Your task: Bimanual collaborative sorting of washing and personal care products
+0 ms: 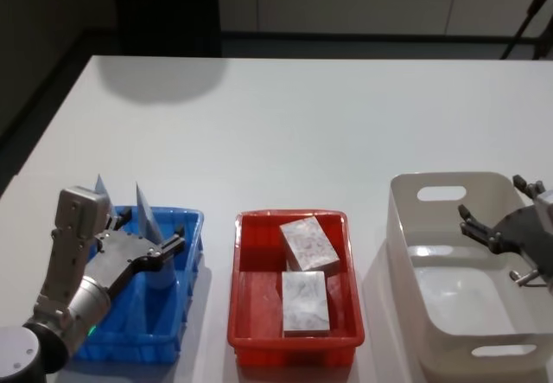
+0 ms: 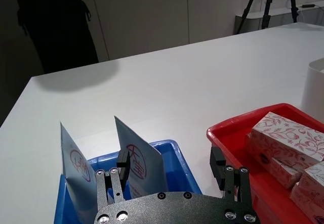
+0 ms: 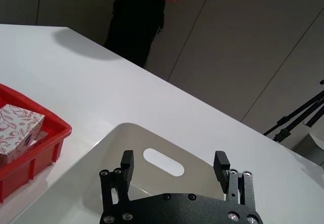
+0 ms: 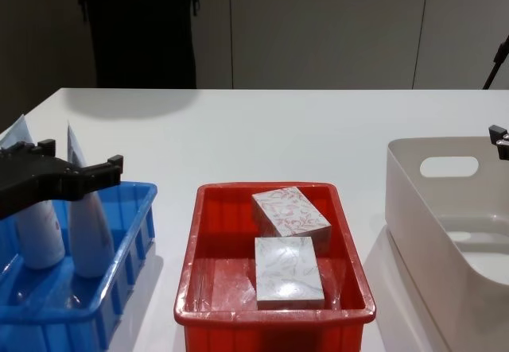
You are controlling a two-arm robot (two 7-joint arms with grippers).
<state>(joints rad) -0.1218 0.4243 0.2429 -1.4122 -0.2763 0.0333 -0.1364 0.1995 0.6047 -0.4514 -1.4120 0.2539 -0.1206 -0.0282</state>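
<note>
Two pale blue squeeze tubes (image 1: 147,216) (image 4: 87,233) stand upright, caps down, in the blue crate (image 1: 177,314) at the left. My left gripper (image 1: 147,245) (image 2: 170,161) hovers open over that crate, holding nothing. One fingertip (image 2: 123,161) is right beside the nearer tube (image 2: 142,158). In the red crate (image 1: 251,331) lie two white boxes, a red-patterned one (image 1: 308,243) behind a grey-green one (image 1: 305,301). My right gripper (image 1: 491,200) (image 3: 173,161) is open and holds nothing above the white handled tub (image 1: 406,227).
The three containers stand in a row along the table's near edge: blue crate, red crate, then the white tub (image 4: 413,201). The white table top (image 1: 294,132) stretches bare behind them to its far edge.
</note>
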